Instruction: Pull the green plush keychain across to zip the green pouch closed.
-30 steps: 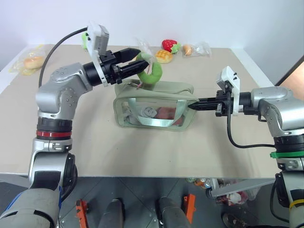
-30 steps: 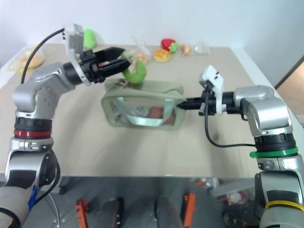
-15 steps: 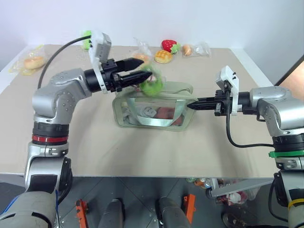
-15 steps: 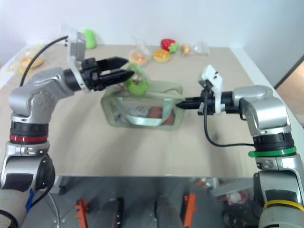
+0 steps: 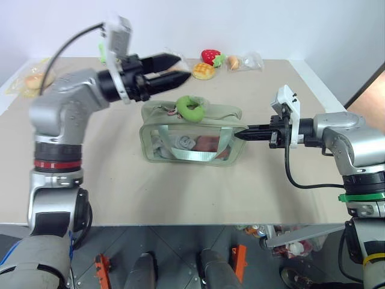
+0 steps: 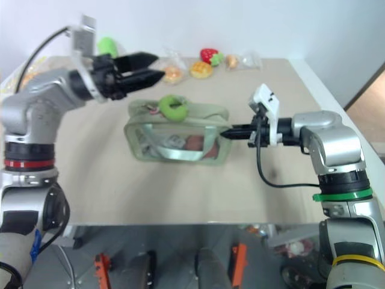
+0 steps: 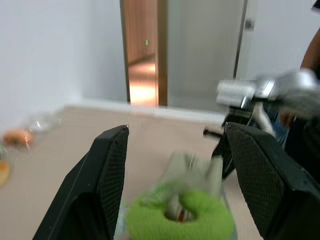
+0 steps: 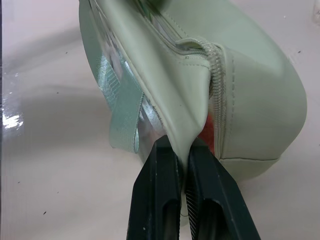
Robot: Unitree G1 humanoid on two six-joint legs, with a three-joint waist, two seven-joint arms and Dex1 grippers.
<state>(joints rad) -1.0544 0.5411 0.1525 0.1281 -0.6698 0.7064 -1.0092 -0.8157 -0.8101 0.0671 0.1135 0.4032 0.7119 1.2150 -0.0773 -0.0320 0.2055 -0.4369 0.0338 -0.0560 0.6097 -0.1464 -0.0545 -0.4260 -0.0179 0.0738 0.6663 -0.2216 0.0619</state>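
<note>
- Pouch: the green pouch stands mid-table, its clear front panel facing the robot.
- Keychain: the green plush keychain lies on the pouch's top edge, toward its left half.
- Left gripper hovers above and left of the keychain, fingers spread, holding nothing.
- Right gripper is clamped on the pouch's right end fabric.

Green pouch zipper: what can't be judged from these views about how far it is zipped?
- Zipper pull: the green plush keychain lies on the green pouch, covering its pull in the eye views.
- Left wrist view: keychain and pouch top are blurred, so the zipper teeth are unreadable.
- Right wrist view: the frame edge cuts the zipper off away from the end pinched by the right gripper.
</note>
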